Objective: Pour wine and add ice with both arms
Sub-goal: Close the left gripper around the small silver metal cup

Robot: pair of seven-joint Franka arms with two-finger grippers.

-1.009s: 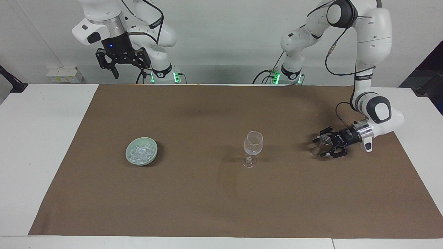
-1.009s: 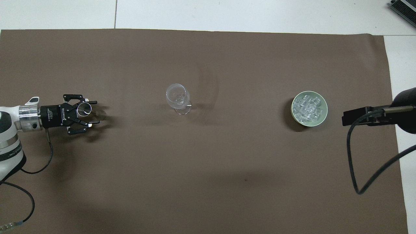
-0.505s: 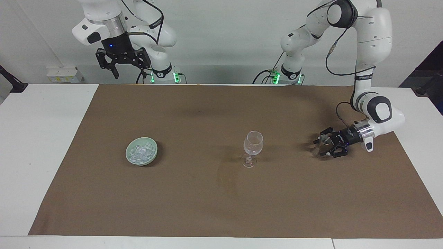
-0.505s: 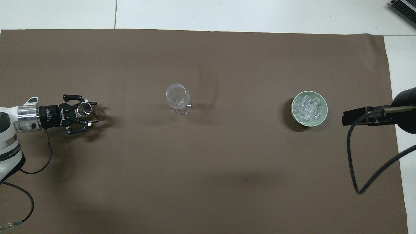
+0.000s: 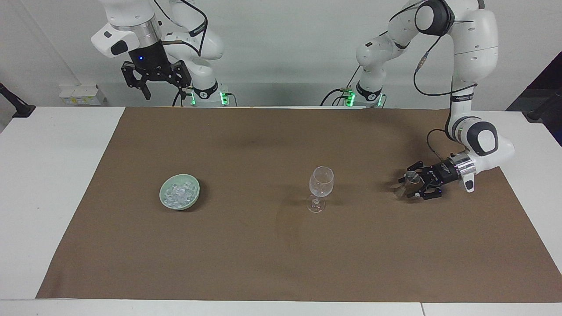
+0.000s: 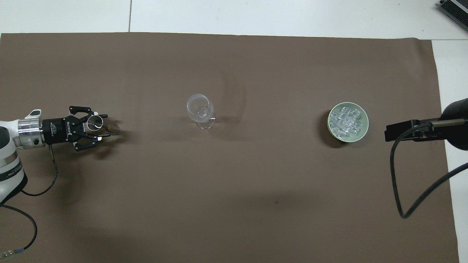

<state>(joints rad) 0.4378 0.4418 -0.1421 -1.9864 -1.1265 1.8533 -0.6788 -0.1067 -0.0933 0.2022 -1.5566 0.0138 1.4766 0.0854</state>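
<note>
Toward the left arm's end of the brown mat, my left gripper point(image 5: 406, 186) point(image 6: 106, 125) lies low and level, closing around a small clear cup point(image 5: 411, 177) point(image 6: 95, 122) that stands on the mat. An empty stemmed glass point(image 5: 321, 181) point(image 6: 199, 109) stands upright mid-mat. Ice point(image 5: 179, 193) point(image 6: 346, 122) fills a pale green bowl point(image 5: 163, 196) point(image 6: 331, 128) toward the right arm's end. My right gripper point(image 5: 153, 83) hangs open, high above the mat's edge by the right arm's base, where that arm waits. No wine shows in these views.
The brown mat point(image 5: 246, 259) covers most of the white table point(image 5: 48, 184). A black cable point(image 6: 396, 182) loops over the mat near the bowl in the overhead view. A white socket box point(image 5: 81, 95) sits at the table's edge by the right arm.
The left gripper's fingers have drawn in around the small clear cup, and its wrist has slid slightly back toward its own end. The right arm, glass and bowl have not moved.
</note>
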